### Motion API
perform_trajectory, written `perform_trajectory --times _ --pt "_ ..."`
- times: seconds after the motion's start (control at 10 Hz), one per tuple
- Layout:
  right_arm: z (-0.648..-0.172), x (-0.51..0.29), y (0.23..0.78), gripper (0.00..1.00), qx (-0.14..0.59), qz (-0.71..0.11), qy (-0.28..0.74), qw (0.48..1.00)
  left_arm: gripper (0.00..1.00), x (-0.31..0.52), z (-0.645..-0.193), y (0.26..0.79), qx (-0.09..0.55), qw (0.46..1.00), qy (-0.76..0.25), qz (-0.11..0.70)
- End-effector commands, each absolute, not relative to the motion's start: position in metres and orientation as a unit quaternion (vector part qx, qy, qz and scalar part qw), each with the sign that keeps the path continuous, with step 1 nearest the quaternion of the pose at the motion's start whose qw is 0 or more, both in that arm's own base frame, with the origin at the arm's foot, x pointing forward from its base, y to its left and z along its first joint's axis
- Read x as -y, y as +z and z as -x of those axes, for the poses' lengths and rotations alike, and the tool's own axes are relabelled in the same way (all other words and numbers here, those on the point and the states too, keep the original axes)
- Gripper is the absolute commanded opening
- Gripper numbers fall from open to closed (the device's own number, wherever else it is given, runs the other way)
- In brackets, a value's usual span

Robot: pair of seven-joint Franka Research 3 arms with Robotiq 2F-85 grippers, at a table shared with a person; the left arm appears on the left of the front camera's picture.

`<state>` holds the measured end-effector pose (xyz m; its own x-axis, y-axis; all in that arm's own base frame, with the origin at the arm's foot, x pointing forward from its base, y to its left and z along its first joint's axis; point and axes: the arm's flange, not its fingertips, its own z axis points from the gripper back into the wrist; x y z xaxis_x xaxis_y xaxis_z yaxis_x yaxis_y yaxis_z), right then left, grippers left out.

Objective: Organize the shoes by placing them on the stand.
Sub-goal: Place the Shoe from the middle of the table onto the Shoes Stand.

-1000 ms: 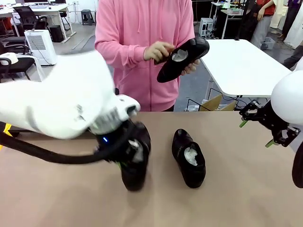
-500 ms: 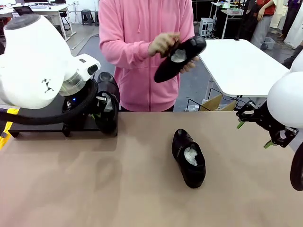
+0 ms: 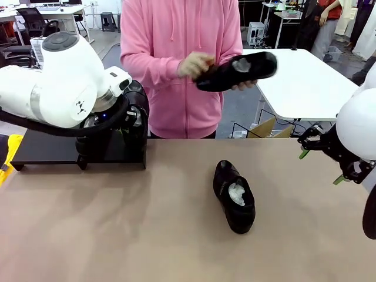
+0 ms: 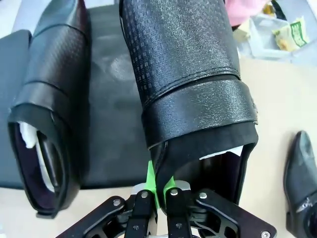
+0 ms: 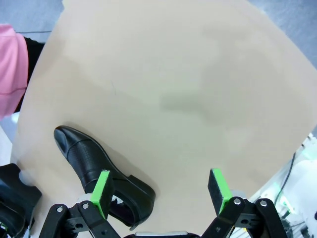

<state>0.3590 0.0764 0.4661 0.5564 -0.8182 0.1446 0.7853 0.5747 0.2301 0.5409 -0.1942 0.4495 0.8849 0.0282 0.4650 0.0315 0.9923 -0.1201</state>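
1. Left gripper (image 4: 159, 188): clamped on the heel rim of a black shoe (image 4: 183, 74), which is over the stand (image 4: 106, 109).
2. Second shoe (image 4: 49, 99): lies on the stand, just beside the gripped one.
3. Third shoe (image 3: 234, 197): on the table (image 3: 88, 235), mid-surface, well apart from the stand.
4. Fourth shoe (image 3: 238, 70): grasped in the person's hands (image 3: 194, 63).
5. Right gripper (image 5: 161, 191): jaws spread wide, empty, above the table.

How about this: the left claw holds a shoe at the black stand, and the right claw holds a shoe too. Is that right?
Not quite. The right gripper is open and holds nothing: the right wrist view shows its green pads apart above the table. The left gripper does hold a shoe at the stand.
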Motion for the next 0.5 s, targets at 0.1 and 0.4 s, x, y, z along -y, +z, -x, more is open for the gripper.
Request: perform_trajectory --times 0.1,0.4 --pt "-0.346 -0.075 0.457 1.00 0.122 -0.045 -0.476 0.870 0.00 0.190 -0.555 0.456 0.235 0.971 0.020 0.041" --pt "-0.349 -0.081 0.457 1.00 0.120 -0.041 -0.472 0.872 0.00 0.175 -0.559 0.446 0.199 0.979 0.014 0.026"
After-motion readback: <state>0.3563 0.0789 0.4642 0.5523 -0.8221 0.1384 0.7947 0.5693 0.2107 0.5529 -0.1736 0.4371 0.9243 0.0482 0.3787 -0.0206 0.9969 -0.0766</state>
